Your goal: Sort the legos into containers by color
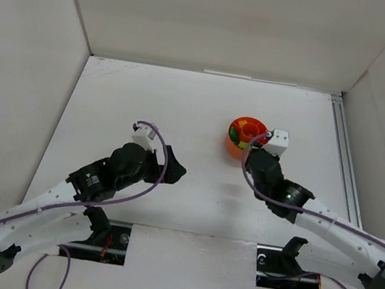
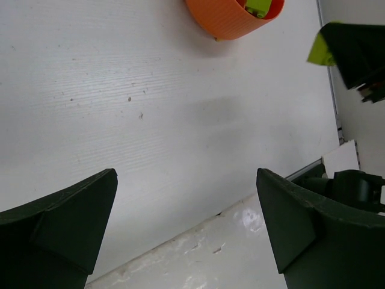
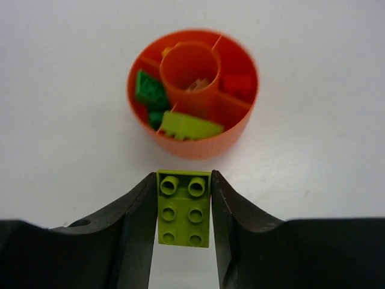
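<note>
Brick (image 3: 183, 208), lime, is clamped between the right tool's (image 3: 183, 180) fingers, just on the near side of the orange dish (image 3: 198, 144), which stands right of centre on the worktop (image 1: 185, 99). Its compartments hold a second lime brick (image 3: 189, 126), green bricks (image 3: 149, 90) and a red brick (image 3: 237, 84). The left tool (image 2: 186, 177) hangs released, well left.

White table (image 1: 169, 199), white walls (image 1: 220, 17), rail (image 1: 343, 154) at right

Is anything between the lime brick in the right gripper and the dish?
Nothing visible. Only table separates the right gripper and its lime brick from the orange dish; the near compartment holds a second lime brick.
</note>
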{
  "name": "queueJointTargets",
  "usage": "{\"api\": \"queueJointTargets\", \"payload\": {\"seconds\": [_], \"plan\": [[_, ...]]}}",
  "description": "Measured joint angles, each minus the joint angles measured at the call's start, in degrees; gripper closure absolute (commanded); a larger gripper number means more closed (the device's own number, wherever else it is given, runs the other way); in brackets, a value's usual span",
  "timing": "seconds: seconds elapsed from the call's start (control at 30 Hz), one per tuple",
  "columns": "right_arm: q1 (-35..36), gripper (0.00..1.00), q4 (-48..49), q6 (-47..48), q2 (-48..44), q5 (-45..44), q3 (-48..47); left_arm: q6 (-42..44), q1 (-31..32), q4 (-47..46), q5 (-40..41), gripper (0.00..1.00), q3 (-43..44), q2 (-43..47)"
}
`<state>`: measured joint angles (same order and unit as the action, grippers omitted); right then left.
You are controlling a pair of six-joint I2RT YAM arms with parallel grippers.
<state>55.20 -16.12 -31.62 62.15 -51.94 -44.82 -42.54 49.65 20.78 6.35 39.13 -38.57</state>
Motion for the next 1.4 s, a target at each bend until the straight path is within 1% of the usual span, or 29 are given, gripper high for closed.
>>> {"api": "queueJointTargets", "payload": {"seconds": [0.07,0.13,0.23,0.27,0.3,0.37,0.47,0.67,0.7,0.73,0.8,0.97,1.23,1.4], "plan": [[-5.60,0.82,7.65,10.08,-4.70,3.58,4.22,0.74,0.00,-0.81,0.63,0.00,0.13,-1.55],[-11.41,0.82,14.88,19.89,-7.63,9.77,8.35,1.64,0.00,-1.68,1.03,0.00,0.48,-3.28],[-20.81,0.82,23.61,33.14,-8.94,24.22,12.57,2.95,0.00,-3.08,1.36,0.00,1.57,-5.49],[-25.16,0.84,26.69,38.12,-8.37,31.26,13.31,3.37,0.00,-3.74,1.42,0.00,1.84,-5.92],[-26.18,0.84,27.61,39.41,-8.07,33.31,13.44,3.78,0.00,-4.46,1.44,0.00,2.05,-6.32],[-30.56,0.87,31.93,44.46,-5.81,42.25,13.49,4.37,0.00,-5.77,1.49,0.00,2.49,-7.04],[-35.23,0.87,37.24,49.31,-1.27,54.73,13.38,4.83,0.00,-7.43,1.57,0.00,2.91,-8.02],[-39.58,0.87,45.55,51.98,7.23,69.88,13.03,5.07,0.00,-9.22,2.16,0.00,3.04,-9.51],[-39.91,0.87,46.93,51.98,8.09,71.52,13.03,5.07,0.00,-9.38,2.32,0.00,3.04,-9.84],[-40.30,0.84,48.43,51.91,8.66,73.24,13.05,5.07,0.00,-9.44,2.40,0.00,3.04,-10.14],[-40.83,0.82,51.91,51.63,8.76,75.69,13.68,5.07,0.00,-9.46,2.58,0.00,3.10,-10.86],[-41.81,0.81,57.68,51.39,8.31,80.02,15.45,5.07,0.00,-9.77,2.75,0.00,3.67,-12.76],[-44.33,0.81,59.21,51.34,8.76,82.38,17.51,5.07,0.00,-10.45,2.78,0.00,4.13,-13.99],[-44.37,0.78,60.13,51.04,9.84,82.62,18.95,5.07,0.00,-10.82,2.99,0.00,4.22,-14.40]]}}
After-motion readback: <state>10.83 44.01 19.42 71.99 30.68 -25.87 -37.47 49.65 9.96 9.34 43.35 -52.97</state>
